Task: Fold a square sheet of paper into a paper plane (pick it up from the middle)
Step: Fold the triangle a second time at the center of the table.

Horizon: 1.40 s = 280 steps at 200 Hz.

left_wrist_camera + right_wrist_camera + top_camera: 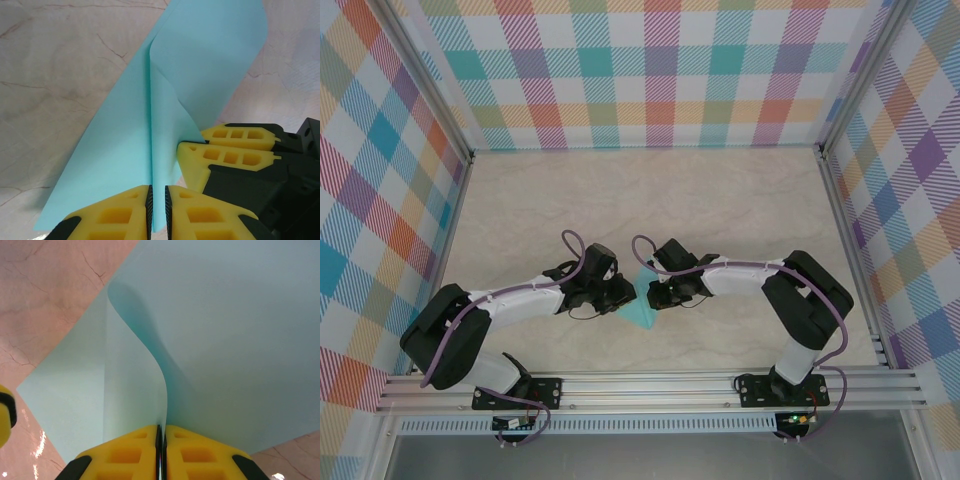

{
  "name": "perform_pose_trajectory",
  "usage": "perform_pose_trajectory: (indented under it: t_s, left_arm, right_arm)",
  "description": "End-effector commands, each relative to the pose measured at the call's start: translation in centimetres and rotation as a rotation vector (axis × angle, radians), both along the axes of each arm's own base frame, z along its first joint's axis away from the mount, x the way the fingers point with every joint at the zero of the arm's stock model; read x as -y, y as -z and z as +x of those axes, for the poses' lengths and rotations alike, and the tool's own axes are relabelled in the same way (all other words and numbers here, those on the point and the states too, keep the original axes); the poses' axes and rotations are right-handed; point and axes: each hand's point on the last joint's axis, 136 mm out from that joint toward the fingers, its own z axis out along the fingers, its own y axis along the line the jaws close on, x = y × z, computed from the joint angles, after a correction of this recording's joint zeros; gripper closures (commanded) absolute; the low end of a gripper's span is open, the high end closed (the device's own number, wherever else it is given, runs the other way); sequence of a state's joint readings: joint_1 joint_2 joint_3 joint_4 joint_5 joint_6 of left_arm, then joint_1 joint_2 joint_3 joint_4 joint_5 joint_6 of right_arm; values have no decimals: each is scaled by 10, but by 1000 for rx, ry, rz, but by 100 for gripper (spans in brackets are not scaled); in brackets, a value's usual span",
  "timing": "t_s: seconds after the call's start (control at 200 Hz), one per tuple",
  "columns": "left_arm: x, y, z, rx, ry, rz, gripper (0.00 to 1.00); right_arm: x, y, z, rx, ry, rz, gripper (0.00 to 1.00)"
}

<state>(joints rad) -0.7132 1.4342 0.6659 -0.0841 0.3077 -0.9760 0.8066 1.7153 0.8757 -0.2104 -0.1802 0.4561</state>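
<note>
Left claw [158, 212]: slightly open over the square sheet of paper's [120, 165] raised fold.
Right claw [161, 452]: clamped on it.
Sheet: 6 o'clock on counter [650, 200].
Handling: light, floppy, creasable; hold the ridge.

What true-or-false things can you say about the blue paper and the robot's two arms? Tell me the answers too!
1. The left end effector is pinching the paper. False: its fingers are still apart.
2. The right end effector is wide open and holds nothing. False: it is shut on the paper.
3. The paper lies completely flat. False: it curves up into a ridge where it is pinched.
4. The table has a pale marbled top. True.
</note>
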Motion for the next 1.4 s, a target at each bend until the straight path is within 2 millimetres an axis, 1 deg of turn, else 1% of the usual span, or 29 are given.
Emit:
perform_pose_trajectory:
  t_s: [0.0,0.14,0.215,0.355,0.49,0.605,0.78,1.0,1.11,1.26,1.395]
  left_arm:
    - [12,-4,2,3,12,-47,83]
    - [15,-3,4,-4,3,-63,84]
    - [14,-1,5,-10,-4,-63,85]
    - [12,3,6,-20,-18,-53,87]
    - [11,5,6,-24,-23,-46,88]
    - [8,7,7,-24,-35,-41,89]
    - [7,7,7,-24,-46,-39,89]
    - [7,8,7,-26,-44,-39,89]
    - [6,7,7,-24,-47,-39,89]
    - [5,8,8,-24,-59,-44,89]
    - [8,5,14,-18,-74,-70,89]
  right_arm:
    - [-3,-2,6,7,2,2,88]
    - [-3,0,6,5,0,3,88]
    - [-3,0,5,3,0,3,88]
    - [-5,-5,7,17,-7,11,88]
    - [-5,-3,7,11,-17,8,88]
    - [-6,-1,6,8,-18,10,88]
    - [-8,-7,7,20,-23,28,88]
    - [-6,-5,8,19,-31,13,88]
    - [-7,-7,8,26,-37,18,88]
    - [-5,-2,7,18,-42,4,88]
    - [-4,1,7,16,-42,0,88]
